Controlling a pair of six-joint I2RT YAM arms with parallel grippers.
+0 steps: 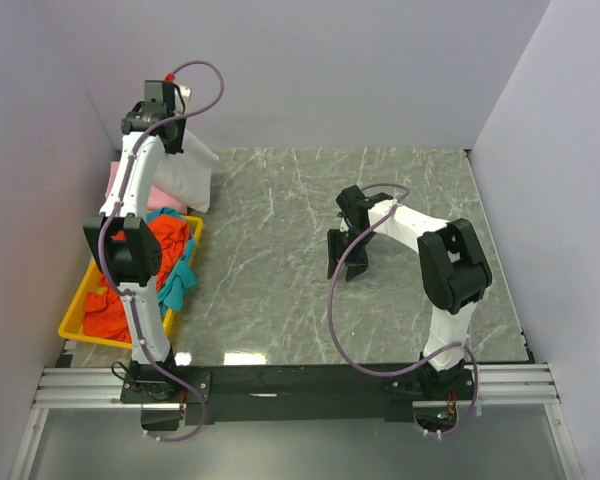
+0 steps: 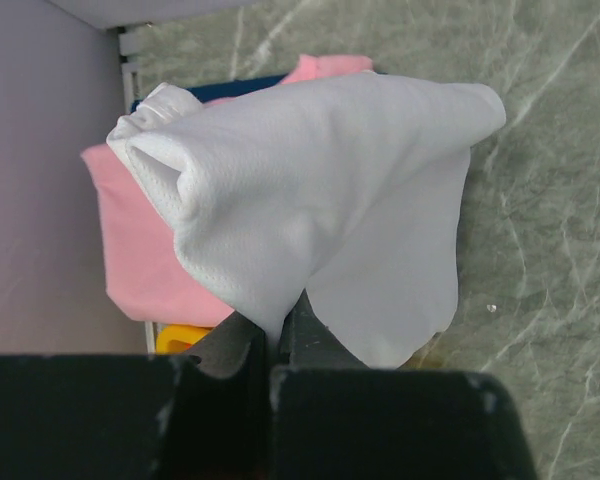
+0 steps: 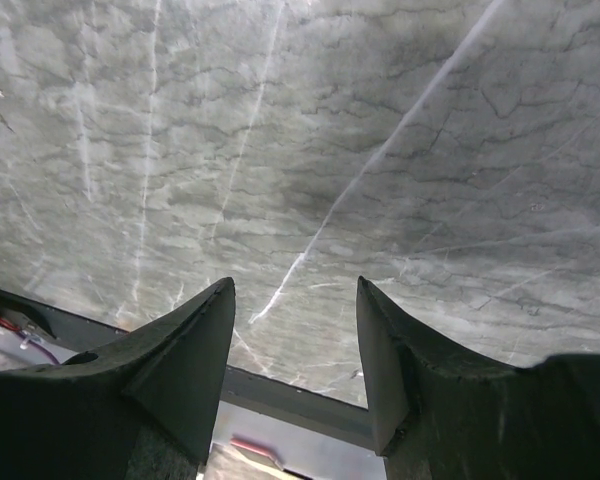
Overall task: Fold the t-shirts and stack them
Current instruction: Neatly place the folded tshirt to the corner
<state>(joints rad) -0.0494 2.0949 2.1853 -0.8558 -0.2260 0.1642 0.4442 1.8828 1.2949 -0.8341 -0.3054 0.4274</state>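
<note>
My left gripper [image 1: 176, 148] is raised at the back left and shut on the white t-shirt [image 1: 193, 172], which hangs from it down to the table. In the left wrist view the white t-shirt [image 2: 310, 190] bunches out from between my closed fingers [image 2: 277, 335]. A pink t-shirt [image 1: 120, 186] lies behind it by the left wall and shows under the white one in the left wrist view [image 2: 140, 250]. An orange-red t-shirt [image 1: 165, 243] and a teal t-shirt [image 1: 183, 275] lie heaped in the yellow tray [image 1: 72, 318]. My right gripper [image 1: 346, 257] is open and empty over the marble table [image 1: 280, 220].
The yellow tray sits along the table's left edge, next to my left arm's base. Walls close in the left, back and right sides. The right wrist view shows only marble [image 3: 330, 150] and the table's near edge [image 3: 300, 405].
</note>
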